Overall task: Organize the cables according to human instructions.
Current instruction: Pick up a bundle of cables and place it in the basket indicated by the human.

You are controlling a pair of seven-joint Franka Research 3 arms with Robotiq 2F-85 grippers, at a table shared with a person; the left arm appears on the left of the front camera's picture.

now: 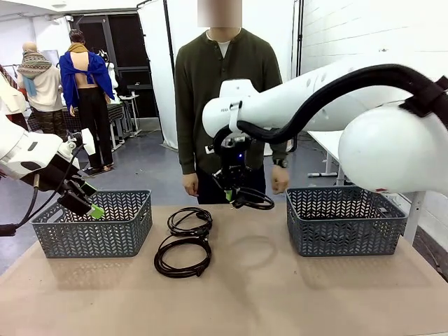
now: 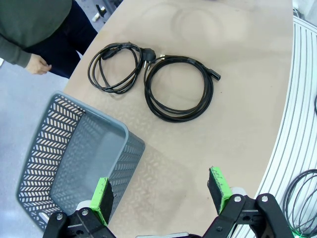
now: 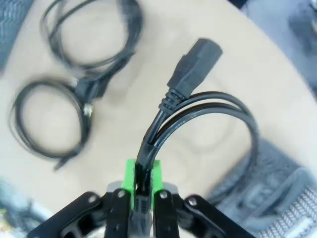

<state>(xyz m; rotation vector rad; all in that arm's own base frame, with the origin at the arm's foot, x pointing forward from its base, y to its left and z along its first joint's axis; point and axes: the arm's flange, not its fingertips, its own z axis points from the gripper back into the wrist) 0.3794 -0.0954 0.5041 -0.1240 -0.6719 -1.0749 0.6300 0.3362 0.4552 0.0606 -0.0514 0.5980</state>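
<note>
My right gripper hangs above the table's far middle, shut on a coiled black cable. In the right wrist view, the cable's strands and plug rise from between the green pads. Two more coiled cables lie side by side on the table, one farther and one nearer; the left wrist view has them too. My left gripper hovers open over the left basket with nothing between its fingers. The human stands at the far side, hands down.
A second grey lattice basket stands at the right of the table, beside the held cable. The left basket's inside has nothing in it in the left wrist view. The tan table's near half is bare.
</note>
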